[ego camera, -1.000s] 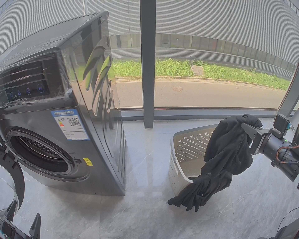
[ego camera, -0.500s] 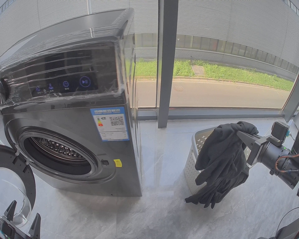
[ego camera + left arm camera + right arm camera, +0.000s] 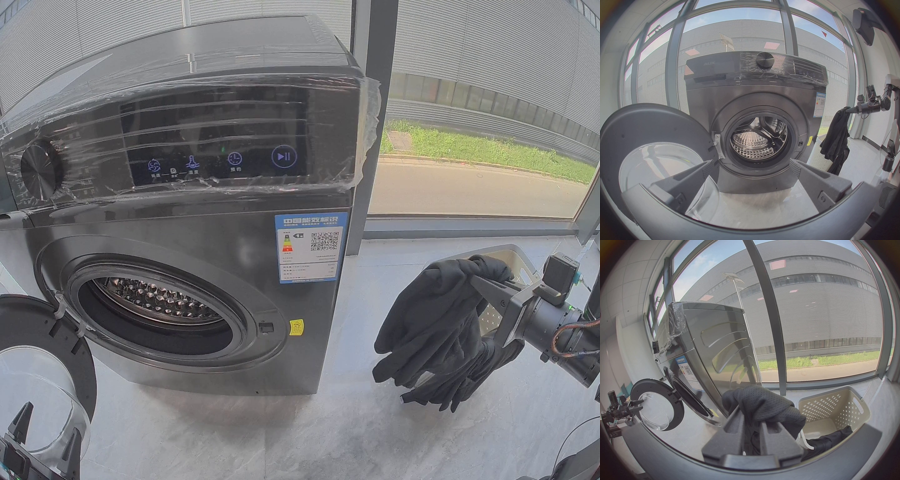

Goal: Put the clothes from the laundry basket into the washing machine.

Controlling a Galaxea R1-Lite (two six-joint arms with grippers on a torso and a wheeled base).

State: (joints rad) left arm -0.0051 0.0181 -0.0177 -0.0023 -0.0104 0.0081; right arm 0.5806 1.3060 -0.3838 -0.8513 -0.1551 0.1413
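Observation:
The grey washing machine [image 3: 187,206] stands at the left with its round door [image 3: 37,350] swung open. Its steel drum [image 3: 757,140] holds nothing. My right gripper [image 3: 484,284] is at the right, above the floor, shut on a black garment [image 3: 437,319]. The garment hangs in folds clear of the floor, to the right of the machine. Behind it stands the white laundry basket [image 3: 519,259], mostly hidden. Seen from the right wrist, the fingers pinch the cloth [image 3: 762,405], and dark cloth [image 3: 831,438] shows at the basket [image 3: 834,408]. My left gripper [image 3: 750,164] is open, low in front of the drum, beside the door.
A window wall with a dark post [image 3: 375,125] runs behind the machine and basket. Pale tiled floor [image 3: 325,425] lies open between machine and garment. The open door [image 3: 653,147] takes up the space left of the drum.
The head view has turned, so the machine now faces me and the basket sits farther right. The right gripper has carried the garment off the basket, toward the machine.

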